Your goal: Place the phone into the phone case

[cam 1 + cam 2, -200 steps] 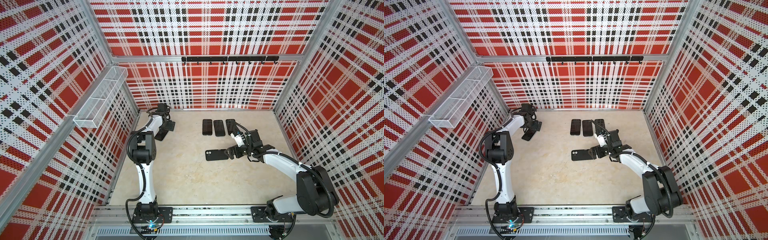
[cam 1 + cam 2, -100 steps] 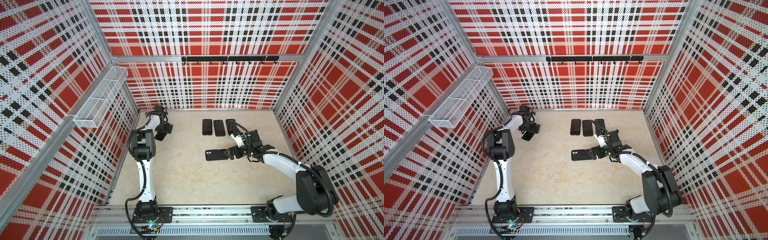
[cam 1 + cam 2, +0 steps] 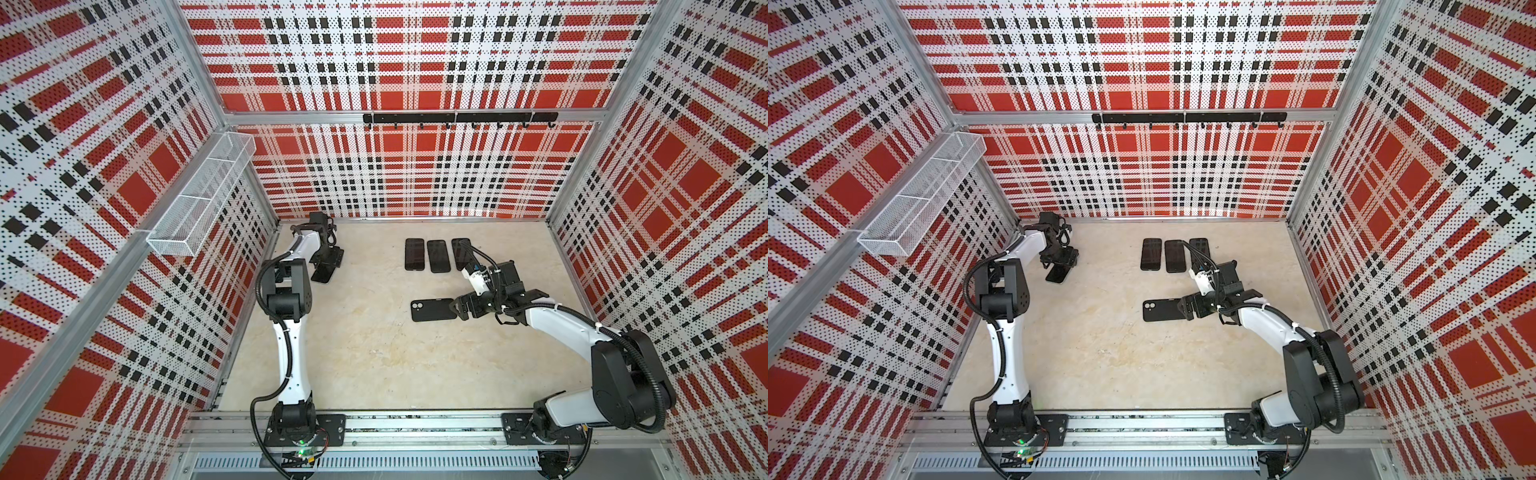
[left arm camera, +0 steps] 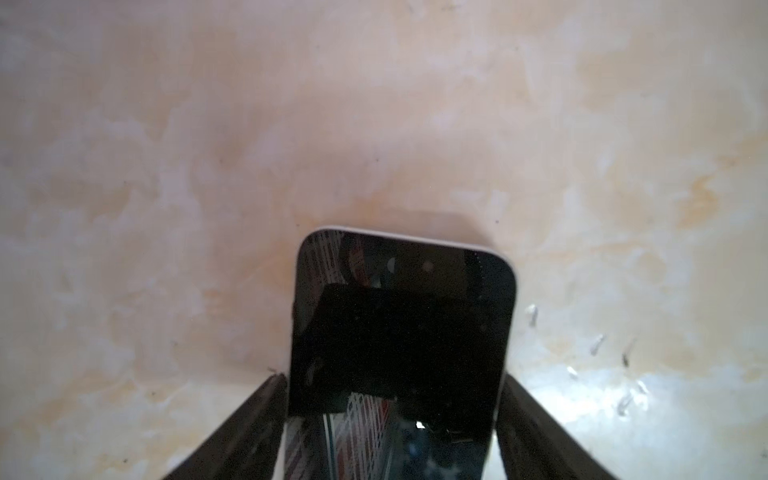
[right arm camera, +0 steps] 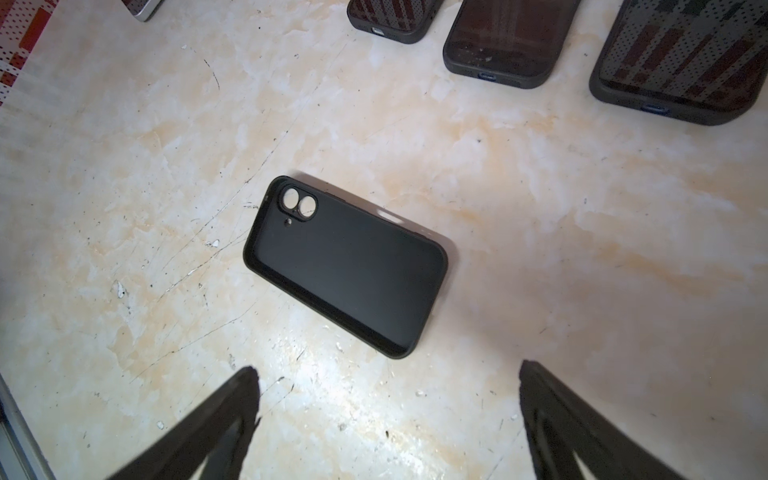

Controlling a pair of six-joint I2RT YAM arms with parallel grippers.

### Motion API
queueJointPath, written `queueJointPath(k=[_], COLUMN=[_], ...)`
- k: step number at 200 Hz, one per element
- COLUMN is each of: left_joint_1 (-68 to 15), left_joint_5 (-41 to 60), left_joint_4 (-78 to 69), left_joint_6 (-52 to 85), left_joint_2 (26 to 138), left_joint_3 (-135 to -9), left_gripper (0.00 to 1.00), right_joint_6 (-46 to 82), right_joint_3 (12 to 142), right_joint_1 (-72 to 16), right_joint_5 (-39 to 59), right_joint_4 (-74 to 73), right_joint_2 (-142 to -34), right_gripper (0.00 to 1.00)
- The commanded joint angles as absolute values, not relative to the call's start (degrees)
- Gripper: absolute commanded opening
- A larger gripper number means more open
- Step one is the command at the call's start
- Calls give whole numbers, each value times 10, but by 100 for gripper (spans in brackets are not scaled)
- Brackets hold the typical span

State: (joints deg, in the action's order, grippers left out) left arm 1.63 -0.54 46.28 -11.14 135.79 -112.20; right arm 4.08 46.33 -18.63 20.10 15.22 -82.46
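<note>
Phone (image 4: 399, 332) lies screen-up at 10 o'clock on the table (image 3: 374, 365). Left gripper (image 4: 395, 376) straddles it, with the jaws beside both long edges, not yet clamped on it as far as the wrist view shows.

Phone case (image 5: 349, 266) lies open side up near table centre, lens cut-out (image 5: 297, 205) at its 9 o'clock end. Right gripper (image 5: 386, 368) sits just off the case's 3 o'clock end, jaws wide apart, empty.

Step judged: picking up the phone. Lift it level and carry it toward 4 o'clock. The phone's lens end is not visible, so check it before seating. Enter one end first while the right gripper pins the case.
</note>
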Motion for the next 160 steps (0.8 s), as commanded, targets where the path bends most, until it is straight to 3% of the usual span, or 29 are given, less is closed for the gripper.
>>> queueJointPath(k=[1,40,78,126,160], left_joint_1=[16,-9,-49,-147,-185], left_joint_5=[-19,-35,-21,-24,-67], left_joint_4=[494,489,426,369,401], left_joint_6=[-62,-3,79,191,176], left_joint_2=[1360,1315,1224,1098,1039], left_joint_3=[-1094,-1036,-899,-767,-774], left_gripper=[77,77,72,67,75], right_joint_6=[34,33,32,33,34], right_joint_3=[476,476,476,478,481], right_joint_1=[-188,-188,-188,-188,-188], right_joint_5=[195,193,194,201,209], right_joint_4=[155,155,154,151,152], right_joint_2=[-832,-837,-842,-851,-858], right_gripper=[99,99,99,99,99])
